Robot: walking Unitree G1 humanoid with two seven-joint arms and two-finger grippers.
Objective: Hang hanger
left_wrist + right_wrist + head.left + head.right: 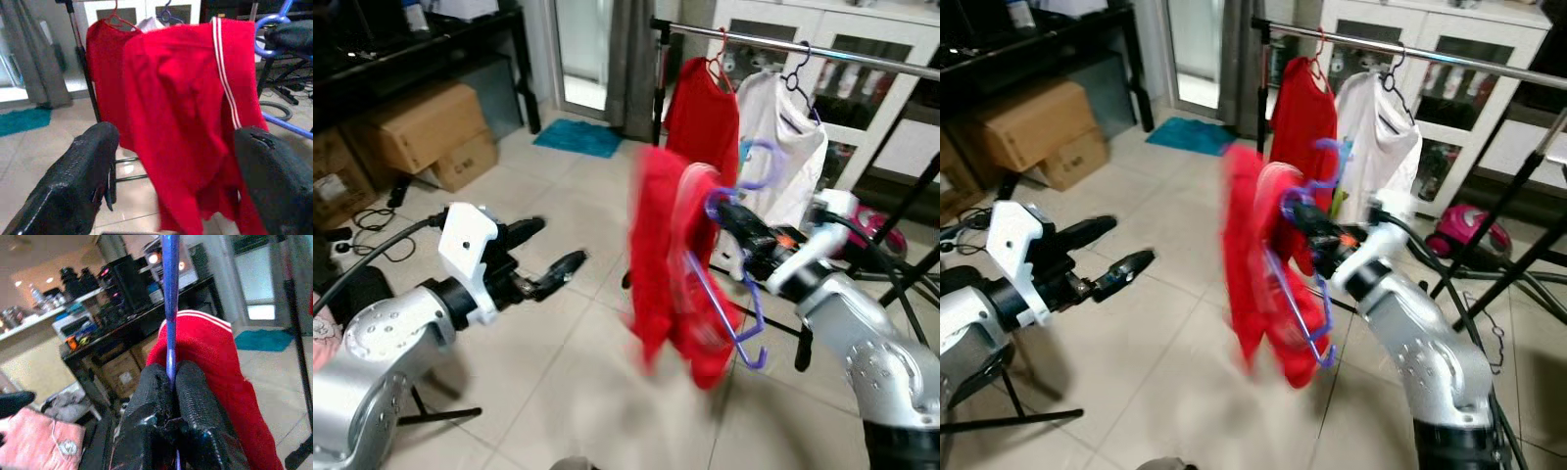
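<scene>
pale floor tiles (568, 323) run under a metal rail (862, 54) where a red shirt (701, 113) and a white shirt (785, 142) hang on hangers; cardboard boxes (421, 127) sit by a dark shelf unit. the right gripper (172, 382), fingers pressed together, pinches a purple hanger (744, 323) carrying red trousers (671, 264), held in the air below and in front of the rail, blurred. the left gripper (553, 255), fingers spread, is raised nearby to its left, apart from the trousers
</scene>
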